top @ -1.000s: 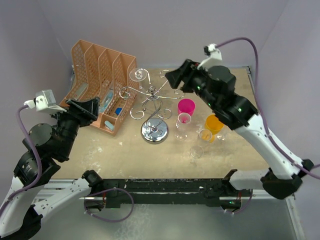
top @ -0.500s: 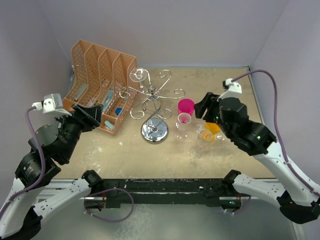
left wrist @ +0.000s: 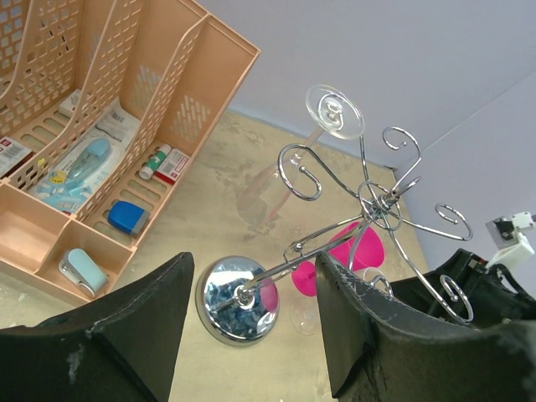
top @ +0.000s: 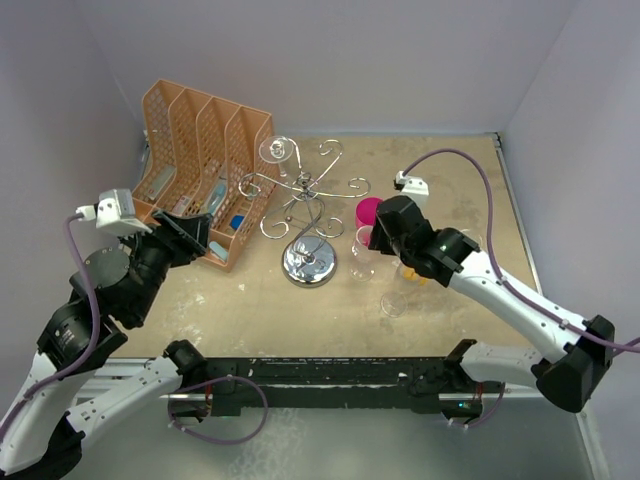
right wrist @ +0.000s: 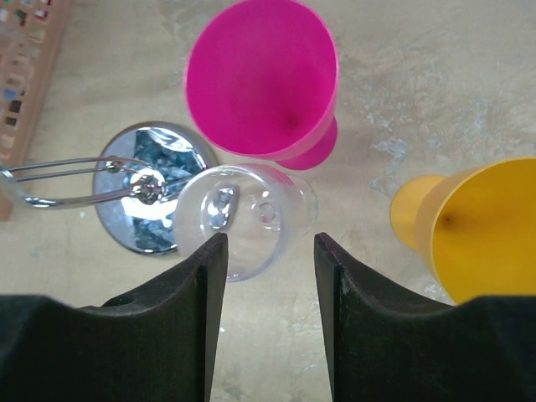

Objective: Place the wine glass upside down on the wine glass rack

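The wire wine glass rack (left wrist: 237,300) is gleaming chrome-silver, the conical plastic cup (right wrist: 261,79) magenta, the grid-holed plastic organizer (left wrist: 193,109) peach.

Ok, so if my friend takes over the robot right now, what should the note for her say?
Left fingers: open, empty, facing the wine glass rack.
Right fingers: open, just short of the rim of a clear wine glass that stands upright beside the pink cup. It is not gripped yet.
Done: one glass already hangs upside down on the rack.
Left: close on the clear wine glass, lift it, flip it and slide its stem onto a free scroll arm. Another clear glass waits nearby.
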